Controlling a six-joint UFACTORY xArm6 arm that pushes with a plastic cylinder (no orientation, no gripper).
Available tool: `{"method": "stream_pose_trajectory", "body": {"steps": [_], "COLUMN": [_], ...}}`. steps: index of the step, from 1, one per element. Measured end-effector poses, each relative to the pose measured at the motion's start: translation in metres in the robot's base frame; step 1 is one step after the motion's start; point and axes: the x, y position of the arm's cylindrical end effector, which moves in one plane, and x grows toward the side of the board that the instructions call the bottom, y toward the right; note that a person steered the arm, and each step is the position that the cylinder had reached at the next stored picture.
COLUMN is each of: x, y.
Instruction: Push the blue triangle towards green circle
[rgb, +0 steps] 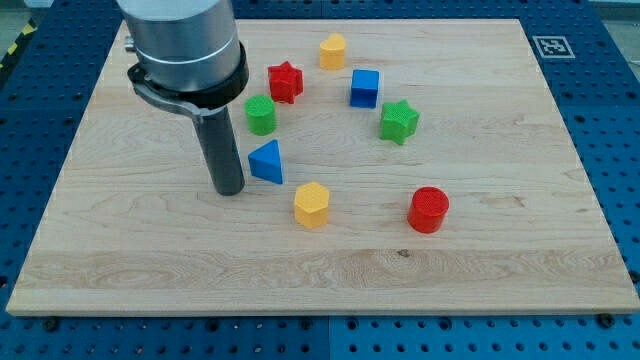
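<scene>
The blue triangle (267, 161) lies left of the board's middle. The green circle (260, 115) stands just above it, a short gap apart. My tip (229, 190) rests on the board just left of the blue triangle, slightly below its level, close to its left edge; I cannot tell whether it touches. The arm's grey body covers the board's upper left.
A red star (285, 81) sits right of and above the green circle. A yellow heart (333, 50), a blue cube (364, 88) and a green star (398, 121) lie toward the upper middle. A yellow hexagon (311, 204) and a red cylinder (429, 209) lie lower. The wooden board (500, 280) ends on all sides.
</scene>
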Motion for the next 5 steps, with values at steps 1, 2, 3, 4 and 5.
{"method": "stream_pose_trajectory", "body": {"steps": [1,2,3,4,5], "x": [-0.001,-0.001,-0.001,-0.001,-0.001], "y": [0.013,0.024,0.035,0.05,0.056]}}
